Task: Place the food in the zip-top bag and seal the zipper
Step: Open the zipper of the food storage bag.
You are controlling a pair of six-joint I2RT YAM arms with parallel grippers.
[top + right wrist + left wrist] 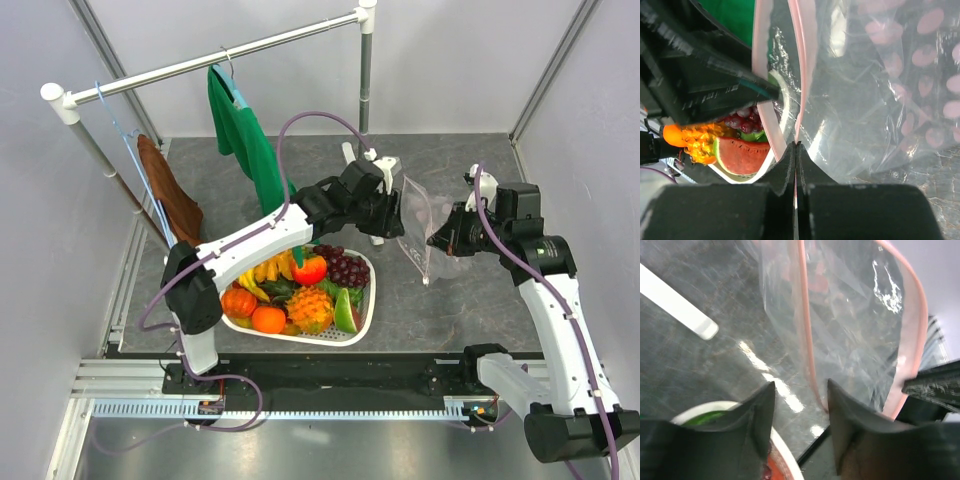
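While the right claw (796,146) pinches one zipper (805,50) lip, the left claw (801,390), spread, should close squarely on the lip at its twelve o'clock, then gently part the bag (415,215).

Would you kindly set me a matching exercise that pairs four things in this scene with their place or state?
Things:
1. zip-top bag
2. white basket
3. green cloth
4. left gripper

Places or states:
a. hangs from the rail
b. holds the toy food
c. jaws apart
d. pinched at its pink edge by the right gripper

Pairs: 1-d, 2-b, 3-a, 4-c
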